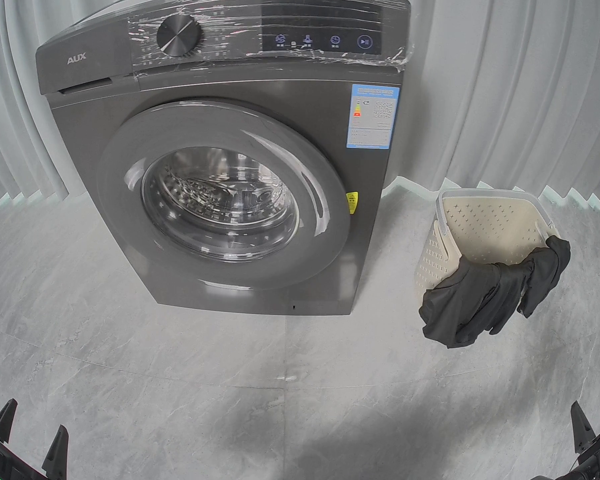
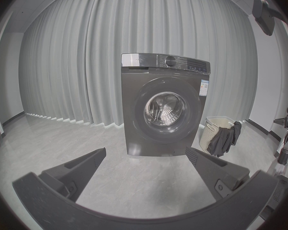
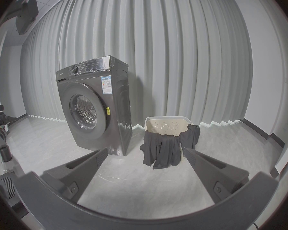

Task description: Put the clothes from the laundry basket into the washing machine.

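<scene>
The grey front-loading washing machine (image 1: 233,288) stands on a pale marbled floor (image 1: 180,368) before a pleated white curtain (image 1: 513,68). Its round glass door (image 1: 223,195) is closed flush against the front, and the empty steel drum shows through it. Clear plastic film still wraps the control panel (image 1: 327,38) around the dial (image 1: 179,35). On the robot's right of the machine, near its front corner, sits the cream perforated laundry basket (image 1: 493,221). A dark garment (image 1: 480,298) is draped over the basket's near rim, one part lying across the corner and the bulk hanging down the outer wall toward the floor. The left gripper (image 1: 33,425) is low at the near left edge of the head view, its two fingers spread wide with nothing between them. The right gripper (image 1: 595,401) is low at the near right edge, likewise spread wide and empty. Both are well apart from the basket and the machine.
</scene>
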{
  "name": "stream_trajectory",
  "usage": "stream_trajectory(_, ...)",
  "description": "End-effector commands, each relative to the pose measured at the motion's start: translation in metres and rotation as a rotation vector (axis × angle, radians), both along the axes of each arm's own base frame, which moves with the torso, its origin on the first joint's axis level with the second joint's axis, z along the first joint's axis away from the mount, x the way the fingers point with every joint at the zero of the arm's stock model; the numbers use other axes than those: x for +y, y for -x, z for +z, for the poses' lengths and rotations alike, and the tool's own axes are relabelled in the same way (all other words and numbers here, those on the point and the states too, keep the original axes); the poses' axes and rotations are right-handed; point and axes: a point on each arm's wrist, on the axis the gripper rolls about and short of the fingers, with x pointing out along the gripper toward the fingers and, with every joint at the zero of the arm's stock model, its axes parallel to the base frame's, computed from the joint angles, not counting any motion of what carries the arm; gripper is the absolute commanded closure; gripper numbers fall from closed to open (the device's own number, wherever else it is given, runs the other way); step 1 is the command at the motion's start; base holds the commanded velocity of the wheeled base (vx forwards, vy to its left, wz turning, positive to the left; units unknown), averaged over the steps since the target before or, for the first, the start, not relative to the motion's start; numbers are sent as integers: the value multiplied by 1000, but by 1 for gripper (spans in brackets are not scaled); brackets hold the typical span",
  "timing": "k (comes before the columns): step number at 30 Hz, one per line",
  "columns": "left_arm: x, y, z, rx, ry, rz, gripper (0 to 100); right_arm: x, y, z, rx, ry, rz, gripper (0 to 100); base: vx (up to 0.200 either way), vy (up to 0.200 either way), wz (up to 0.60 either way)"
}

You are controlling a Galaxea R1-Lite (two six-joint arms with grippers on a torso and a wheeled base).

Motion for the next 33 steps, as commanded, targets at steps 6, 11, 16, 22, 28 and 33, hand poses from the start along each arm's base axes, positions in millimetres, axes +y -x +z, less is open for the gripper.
stream_trajectory(6, 0, 0, -4, -3, 0, 0, 0, 0, 0, -5, 1, 1, 0, 0, 0, 200, 0)
stream_trajectory(11, 0, 0, -4, -3, 0, 0, 0, 0, 0, -5, 1, 1, 1, 0, 0, 120, 0)
stream_trajectory(16, 0, 0, -4, -3, 0, 0, 0, 0, 0, -5, 1, 1, 1, 0, 0, 0, 0)
stream_trajectory(22, 0, 0, -4, -3, 0, 0, 0, 0, 0, -5, 1, 1, 1, 0, 0, 0, 0)
stream_trajectory(28, 0, 0, -4, -3, 0, 0, 0, 0, 0, -5, 1, 1, 1, 0, 0, 0, 0)
stream_trajectory(33, 0, 0, -4, -3, -1, 0, 0, 0, 0, -5, 1, 1, 1, 0, 0, 0, 0)
